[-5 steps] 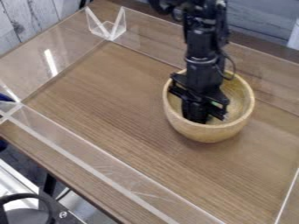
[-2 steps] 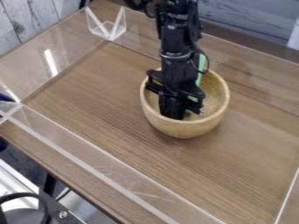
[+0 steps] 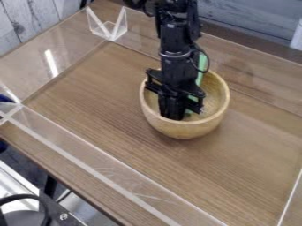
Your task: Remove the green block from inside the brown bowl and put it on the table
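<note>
The brown bowl [image 3: 183, 122] sits on the table [image 3: 94, 106], right of the middle. My gripper [image 3: 179, 106] reaches straight down into it, its dark fingers below the rim and shut. The green block [image 3: 203, 69] stands tilted up along the right side of the gripper, its upper end showing above the bowl's far rim. Its lower end is hidden behind the fingers, which appear shut on it.
A low clear acrylic wall [image 3: 71, 146] runs around the table's edges. A clear V-shaped holder [image 3: 109, 25] stands at the back left corner. Bare wood-grain table lies left of and in front of the bowl.
The gripper has moved left, and the bowl has slid left with it. The green block now shows beside the arm; it was hidden one second ago.
</note>
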`<action>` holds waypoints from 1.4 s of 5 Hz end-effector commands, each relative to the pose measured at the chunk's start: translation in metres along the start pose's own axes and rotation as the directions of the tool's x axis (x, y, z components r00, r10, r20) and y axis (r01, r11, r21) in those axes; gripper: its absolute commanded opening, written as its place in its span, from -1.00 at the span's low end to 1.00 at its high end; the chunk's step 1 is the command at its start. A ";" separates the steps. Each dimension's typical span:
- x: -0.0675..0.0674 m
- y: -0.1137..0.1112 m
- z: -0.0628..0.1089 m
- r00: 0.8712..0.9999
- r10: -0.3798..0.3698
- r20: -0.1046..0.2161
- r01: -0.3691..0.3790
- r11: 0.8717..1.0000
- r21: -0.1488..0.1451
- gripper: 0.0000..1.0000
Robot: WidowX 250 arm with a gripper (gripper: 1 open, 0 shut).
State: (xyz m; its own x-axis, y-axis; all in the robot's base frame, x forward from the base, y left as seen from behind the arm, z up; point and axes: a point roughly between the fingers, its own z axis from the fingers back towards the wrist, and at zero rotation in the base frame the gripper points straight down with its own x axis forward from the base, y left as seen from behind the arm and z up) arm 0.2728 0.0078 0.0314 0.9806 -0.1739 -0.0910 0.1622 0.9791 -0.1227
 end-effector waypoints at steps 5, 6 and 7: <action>0.017 -0.018 0.017 0.997 -0.054 0.063 0.054 0.999 0.004 -1.00; 0.019 -0.020 0.014 0.996 -0.062 0.058 0.062 0.998 0.002 -1.00; 0.022 -0.023 0.011 0.996 -0.073 0.052 0.073 0.997 0.000 -1.00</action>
State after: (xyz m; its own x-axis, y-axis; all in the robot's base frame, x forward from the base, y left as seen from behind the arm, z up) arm 0.2802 -0.0162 0.0306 0.9682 -0.2352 -0.0855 0.2217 0.9646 -0.1429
